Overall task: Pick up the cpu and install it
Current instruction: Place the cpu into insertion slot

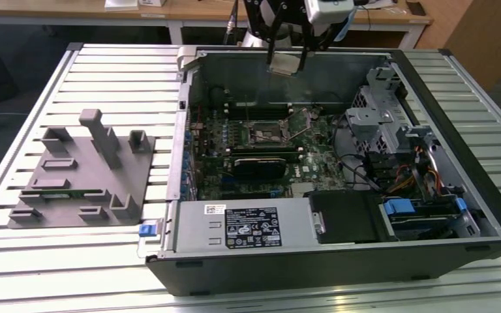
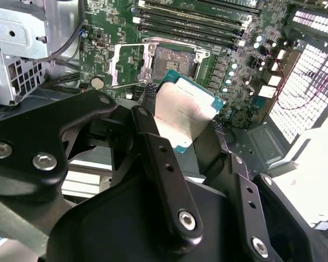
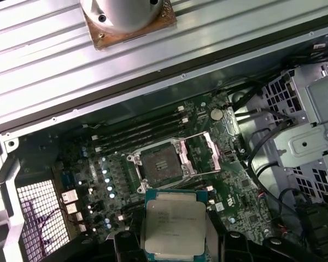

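Note:
My gripper (image 1: 286,60) hangs above the far wall of the open computer case (image 1: 459,85), shut on the cpu (image 1: 286,66), a flat square chip with a silvery top. In both wrist views the cpu (image 2: 187,112) (image 3: 174,222) sits clamped by its edges between the two black fingers (image 2: 153,144). Below and ahead of it lies the motherboard's cpu socket (image 1: 266,134) (image 2: 172,59) (image 3: 159,164), its metal frame swung open and the black square inside bare. The cpu is well above the socket and not touching it.
A grey plastic fixture (image 1: 85,169) with upright blocks stands on the slatted table at the exterior view's left. Inside the case are memory slots (image 3: 136,134), a power supply (image 1: 250,225), a metal drive cage (image 1: 390,124) and loose cables (image 3: 262,158).

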Controlling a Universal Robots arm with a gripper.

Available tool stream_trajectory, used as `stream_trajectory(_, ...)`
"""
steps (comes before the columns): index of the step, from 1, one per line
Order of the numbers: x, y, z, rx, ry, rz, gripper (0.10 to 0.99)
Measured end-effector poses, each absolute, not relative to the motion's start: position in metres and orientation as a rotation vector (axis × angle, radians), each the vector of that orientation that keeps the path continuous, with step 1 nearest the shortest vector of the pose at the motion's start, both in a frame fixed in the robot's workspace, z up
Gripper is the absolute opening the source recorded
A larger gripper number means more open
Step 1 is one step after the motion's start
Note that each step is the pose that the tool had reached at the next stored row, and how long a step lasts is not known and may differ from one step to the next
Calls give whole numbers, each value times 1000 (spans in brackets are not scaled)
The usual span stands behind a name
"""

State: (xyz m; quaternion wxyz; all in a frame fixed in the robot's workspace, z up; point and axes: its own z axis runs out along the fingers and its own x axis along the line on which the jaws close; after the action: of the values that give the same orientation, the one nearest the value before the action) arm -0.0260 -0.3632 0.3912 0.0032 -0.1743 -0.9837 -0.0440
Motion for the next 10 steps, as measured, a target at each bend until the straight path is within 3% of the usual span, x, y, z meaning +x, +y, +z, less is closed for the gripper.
stream_trajectory(10, -26, -363, 391, -627, -3071, -138, 529)
